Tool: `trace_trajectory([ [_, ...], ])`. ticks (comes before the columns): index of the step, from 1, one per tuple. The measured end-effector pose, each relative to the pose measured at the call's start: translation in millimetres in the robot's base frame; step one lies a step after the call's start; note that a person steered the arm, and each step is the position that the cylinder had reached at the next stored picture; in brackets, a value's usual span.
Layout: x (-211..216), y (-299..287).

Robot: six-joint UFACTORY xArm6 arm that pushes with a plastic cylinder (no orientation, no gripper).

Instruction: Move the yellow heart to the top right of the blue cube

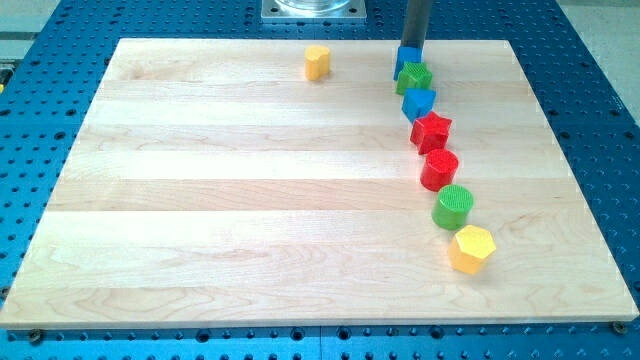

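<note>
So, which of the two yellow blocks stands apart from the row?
The yellow heart, alone near the view's top; the yellow hexagon ends the row at the bottom.

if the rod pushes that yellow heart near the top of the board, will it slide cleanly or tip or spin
The yellow heart looks squat and flat-bottomed, so it will probably slide rather than tip. Its lobed outline may make it spin off an off-centre push. The wooden board looks smooth, so little drag seems likely. My tip is well to its right.
</note>
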State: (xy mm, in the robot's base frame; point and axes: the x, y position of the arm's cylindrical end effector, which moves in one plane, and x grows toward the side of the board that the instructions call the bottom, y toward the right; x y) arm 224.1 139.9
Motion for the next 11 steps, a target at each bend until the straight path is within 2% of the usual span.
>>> trace_trajectory([
  [1, -1.5, -0.1],
  [2, -22.8, -29.8],
  [3, -31.7, -107.3],
  [4, -17.6, -204.3],
  [5, 22.3, -177.2],
  [7, 27.6, -142.8],
  [8, 45.4, -149.6],
  [9, 46.9, -126.2],
  [10, 20.5, -82.0],
  [11, 2.9, -61.8],
])
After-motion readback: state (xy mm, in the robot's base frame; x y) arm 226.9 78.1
